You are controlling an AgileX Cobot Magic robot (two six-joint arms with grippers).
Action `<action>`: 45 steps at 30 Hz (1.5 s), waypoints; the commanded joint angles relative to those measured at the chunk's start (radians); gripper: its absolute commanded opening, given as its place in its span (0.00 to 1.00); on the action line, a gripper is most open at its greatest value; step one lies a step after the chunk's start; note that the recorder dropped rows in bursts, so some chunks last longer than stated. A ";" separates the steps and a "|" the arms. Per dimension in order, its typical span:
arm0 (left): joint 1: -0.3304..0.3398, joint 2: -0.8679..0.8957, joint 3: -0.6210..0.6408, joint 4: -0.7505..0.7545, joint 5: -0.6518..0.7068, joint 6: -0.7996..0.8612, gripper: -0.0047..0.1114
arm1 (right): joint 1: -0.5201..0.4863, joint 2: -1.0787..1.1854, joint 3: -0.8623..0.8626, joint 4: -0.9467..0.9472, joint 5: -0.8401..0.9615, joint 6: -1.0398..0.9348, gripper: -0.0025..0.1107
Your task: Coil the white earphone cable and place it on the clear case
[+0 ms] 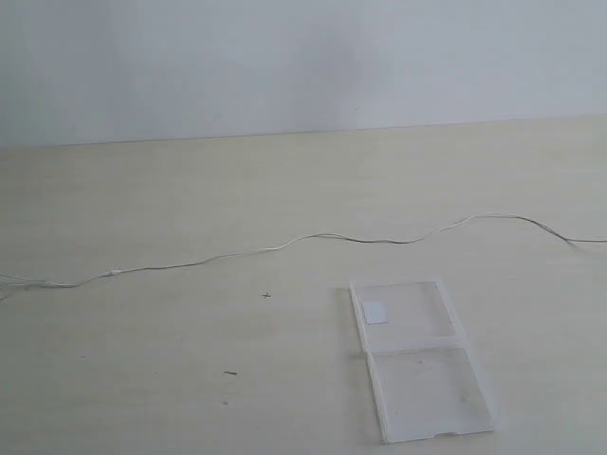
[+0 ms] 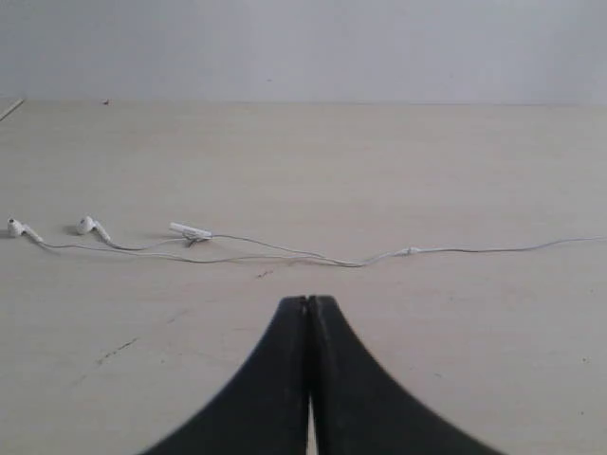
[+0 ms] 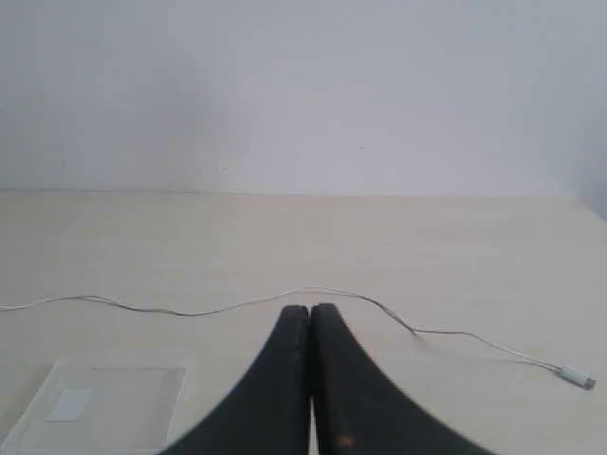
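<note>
White earphone cable (image 1: 322,236) lies stretched in one long, wavy line across the pale worktop (image 1: 142,180), not yet coiled. It passes just behind the clear case (image 1: 427,391) without touching it. The case rests open and flat, its two hinged halves side by side, with a small white sticker (image 1: 377,313) in the farther half and nothing lying on it. The earbuds (image 2: 87,226) and the inline remote (image 2: 190,230) sit at the cable's left end, ahead of the left hand (image 2: 305,305), whose jaws are pressed together and hold nothing. The plug (image 3: 577,376) ends the line at the right, off to one side of the right hand (image 3: 309,311), likewise closed and empty. Laid out at full length, the wire likely gives each hand a free end to gather from. Bare worktop surrounds cable and case, and the wall (image 1: 285,57) behind stands well apart from both, leaving room for either arm to sweep.
</note>
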 commanded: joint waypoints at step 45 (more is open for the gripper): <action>0.001 -0.007 0.003 -0.006 -0.005 0.004 0.04 | -0.001 1.033 -0.809 0.302 -0.076 -0.031 0.02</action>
